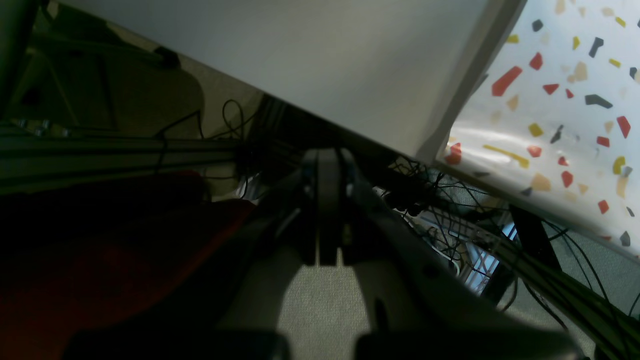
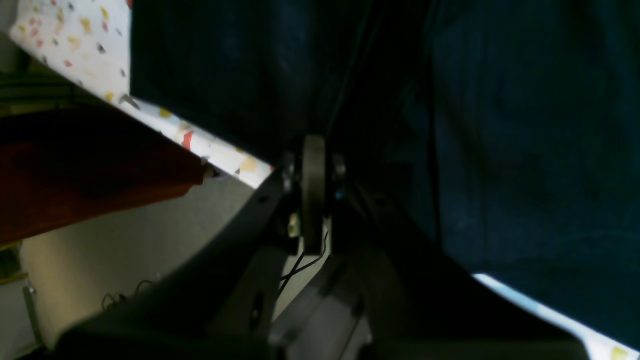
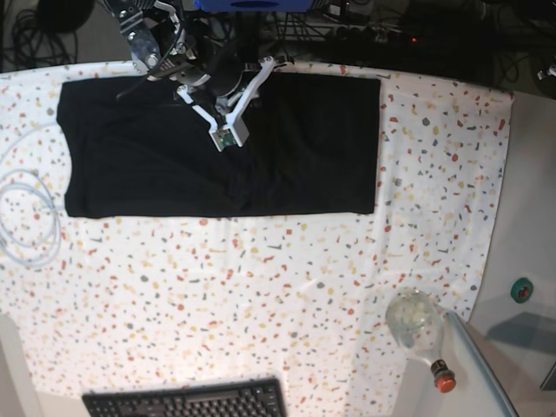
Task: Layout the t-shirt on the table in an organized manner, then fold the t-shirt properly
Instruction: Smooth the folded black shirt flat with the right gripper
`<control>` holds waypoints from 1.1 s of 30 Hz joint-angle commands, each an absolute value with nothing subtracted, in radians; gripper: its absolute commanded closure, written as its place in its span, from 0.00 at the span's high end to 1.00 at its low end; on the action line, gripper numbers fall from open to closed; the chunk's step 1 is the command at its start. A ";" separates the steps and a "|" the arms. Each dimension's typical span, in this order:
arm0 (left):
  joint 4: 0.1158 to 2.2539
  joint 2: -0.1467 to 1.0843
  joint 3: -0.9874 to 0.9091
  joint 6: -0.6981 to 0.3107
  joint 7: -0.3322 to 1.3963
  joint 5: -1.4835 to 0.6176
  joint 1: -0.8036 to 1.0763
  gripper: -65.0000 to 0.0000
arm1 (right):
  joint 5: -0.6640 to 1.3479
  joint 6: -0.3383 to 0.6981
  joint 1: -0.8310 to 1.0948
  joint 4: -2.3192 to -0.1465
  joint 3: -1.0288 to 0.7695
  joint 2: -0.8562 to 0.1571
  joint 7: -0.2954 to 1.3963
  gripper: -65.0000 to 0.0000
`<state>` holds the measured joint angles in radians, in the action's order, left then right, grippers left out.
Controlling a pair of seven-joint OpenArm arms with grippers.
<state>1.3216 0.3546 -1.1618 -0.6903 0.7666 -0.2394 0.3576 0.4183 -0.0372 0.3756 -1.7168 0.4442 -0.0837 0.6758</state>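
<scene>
Both hands closed; right hand (image 2: 312, 200) pinches t-shirt (image 3: 217, 148).

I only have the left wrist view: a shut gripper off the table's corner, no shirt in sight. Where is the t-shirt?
Observer: The base view shows the t-shirt lying flat as a wide rectangle on the table, along the robot-side edge.
Operator: Is the right arm on it?
Observer: The right gripper is shut with its tips against the cloth. I cannot confirm a pinch.
Operator: Anything else on the table?
Observer: A keyboard at the opposite edge, apart from the shirt.
</scene>
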 commanded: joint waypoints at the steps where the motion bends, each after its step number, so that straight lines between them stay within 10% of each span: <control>1: 1.336 0.380 -1.168 -0.698 0.748 -0.248 0.363 0.00 | 0.427 -0.031 0.367 -1.735 0.440 -0.082 0.682 0.00; 25: 1.334 0.380 -1.168 -0.698 0.748 -0.248 0.363 0.00 | 0.429 -0.177 0.387 -1.681 0.444 -0.087 0.671 0.00; 33: 1.334 0.380 -1.167 -0.698 0.746 -0.248 0.360 0.00 | 0.423 -0.179 0.420 -1.857 0.446 -0.139 0.671 0.22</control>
